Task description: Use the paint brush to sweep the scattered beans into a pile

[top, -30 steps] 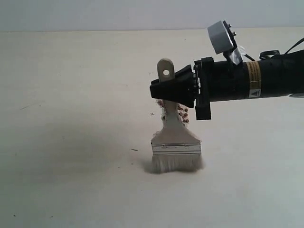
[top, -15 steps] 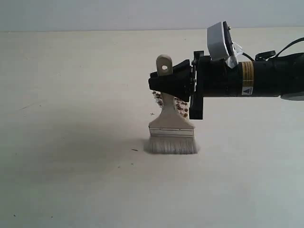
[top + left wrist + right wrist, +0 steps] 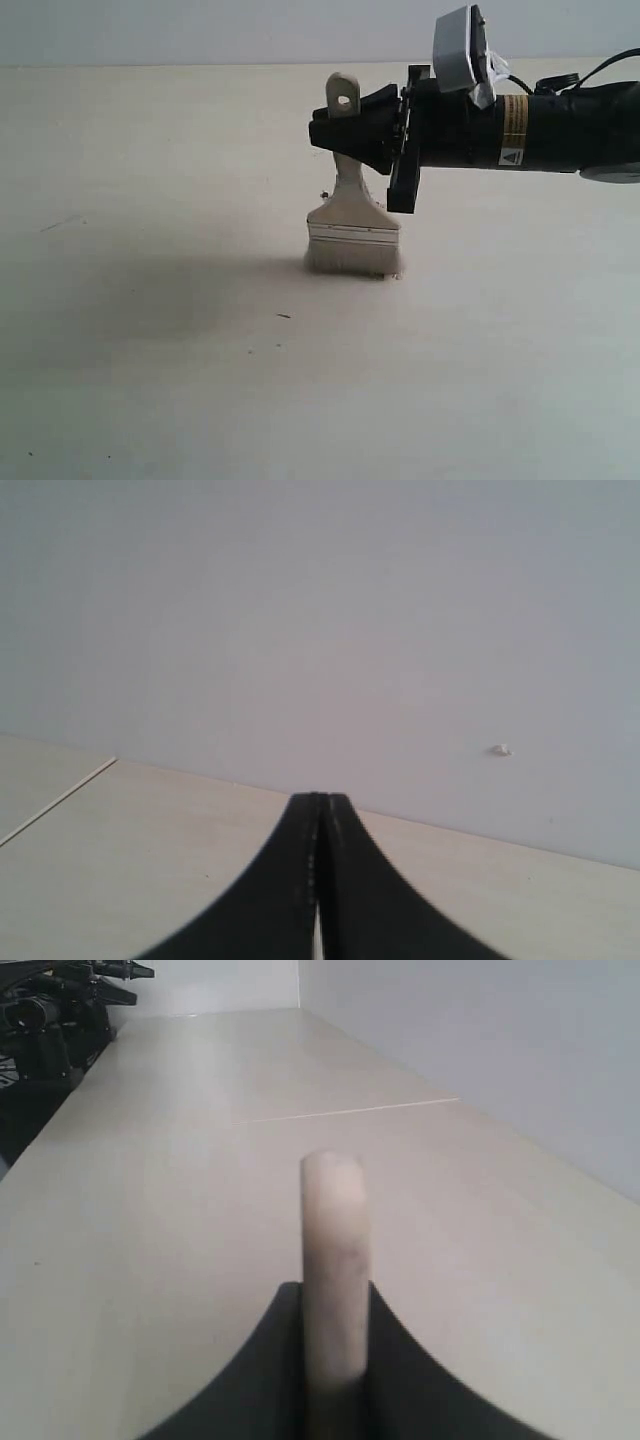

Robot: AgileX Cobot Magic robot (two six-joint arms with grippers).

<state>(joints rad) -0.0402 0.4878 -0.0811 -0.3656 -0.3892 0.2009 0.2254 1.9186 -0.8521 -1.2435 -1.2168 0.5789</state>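
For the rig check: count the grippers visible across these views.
2. The right black gripper is shut on the white-handled flat paint brush in the exterior view; the left black gripper shows only in its wrist view, jaws shut, empty.

Your right arm [image 3: 545, 145] reaches in from the right side, almost level. Your right gripper [image 3: 328, 133] is clamped sideways on the handle of the paint brush [image 3: 352, 212]. On your left gripper [image 3: 320, 880], the jaws are pressed fully together.
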